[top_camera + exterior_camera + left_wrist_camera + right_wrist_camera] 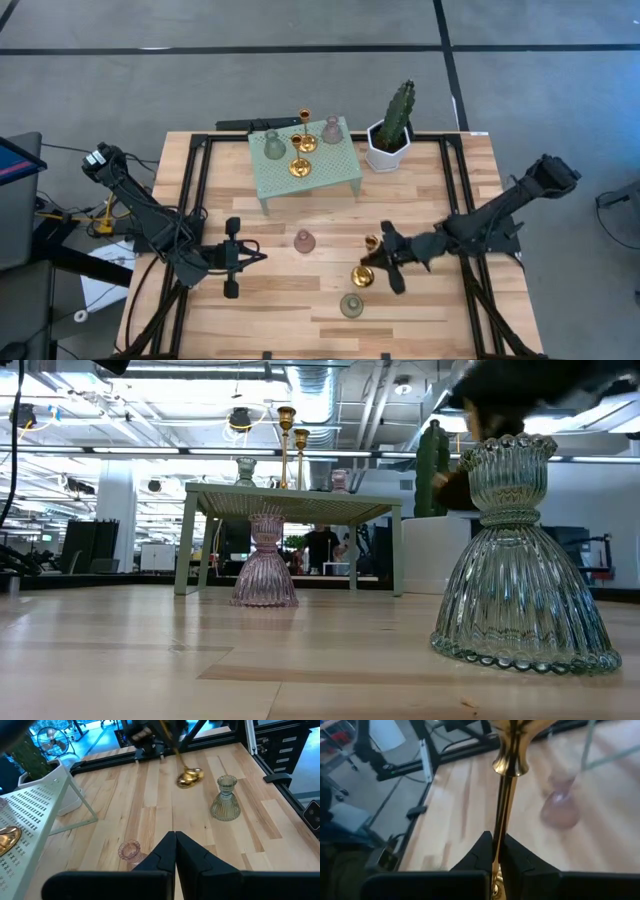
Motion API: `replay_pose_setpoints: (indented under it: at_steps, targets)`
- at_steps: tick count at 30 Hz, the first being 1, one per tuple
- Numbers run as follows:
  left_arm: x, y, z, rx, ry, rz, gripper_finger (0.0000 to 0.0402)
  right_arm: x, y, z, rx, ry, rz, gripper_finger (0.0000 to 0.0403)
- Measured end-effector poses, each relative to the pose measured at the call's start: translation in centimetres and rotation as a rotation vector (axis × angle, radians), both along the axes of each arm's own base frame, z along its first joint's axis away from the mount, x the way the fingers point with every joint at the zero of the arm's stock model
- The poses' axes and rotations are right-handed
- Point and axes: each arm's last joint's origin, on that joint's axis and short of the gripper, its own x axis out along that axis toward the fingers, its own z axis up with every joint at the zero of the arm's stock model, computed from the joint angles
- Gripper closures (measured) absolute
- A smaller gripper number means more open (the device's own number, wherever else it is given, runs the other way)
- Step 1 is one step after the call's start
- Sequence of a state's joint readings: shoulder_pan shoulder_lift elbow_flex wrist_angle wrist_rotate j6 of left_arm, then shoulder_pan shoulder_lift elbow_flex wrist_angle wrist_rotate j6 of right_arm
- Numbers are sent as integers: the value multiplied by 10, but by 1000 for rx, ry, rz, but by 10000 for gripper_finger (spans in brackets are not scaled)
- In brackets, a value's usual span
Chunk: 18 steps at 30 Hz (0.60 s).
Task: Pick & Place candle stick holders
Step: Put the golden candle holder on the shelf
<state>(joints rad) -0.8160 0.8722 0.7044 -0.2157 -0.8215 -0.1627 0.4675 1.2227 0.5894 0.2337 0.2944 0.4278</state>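
- Your right gripper (384, 254) sits over the table's right-centre, fingers clenched on the thin stem of a gold candle stick holder (364, 273); the right wrist view shows that stem (500, 820) pinched between the two dark fingers
- That gold holder is tilted, its round base (189, 777) low near the wood; you cannot tell whether the base touches the table (300, 310)
- Your left gripper (262, 256) waits at the table's left-centre, fingers pressed together with nothing between them, as the left wrist view shows (175, 851)
- A pink holder (305, 241) stands upright on the wood between the two grippers, just in front of the green perforated stand (340, 172)
- A grey-green holder (351, 305) stands upright near the front edge, just beside the gold base; it fills the right of the low view (515, 560)
- On the stand you have four more: a grey-green one (274, 146) at the left, a pink one (332, 130) at the right, and two gold ones between them, one farther back (305, 142) and one nearer the front (299, 166)
- A white hexagonal pot with a cactus (388, 145) stands on the table just right of the stand
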Motion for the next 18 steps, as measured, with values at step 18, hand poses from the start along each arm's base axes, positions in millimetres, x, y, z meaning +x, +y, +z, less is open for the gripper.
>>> replay_pose_setpoints:
  at_steps: [18]
  targets:
    - [0, 0, 0, 29, 4, -7, 394, 72, -135, 68, -144, 14, -122, 400]
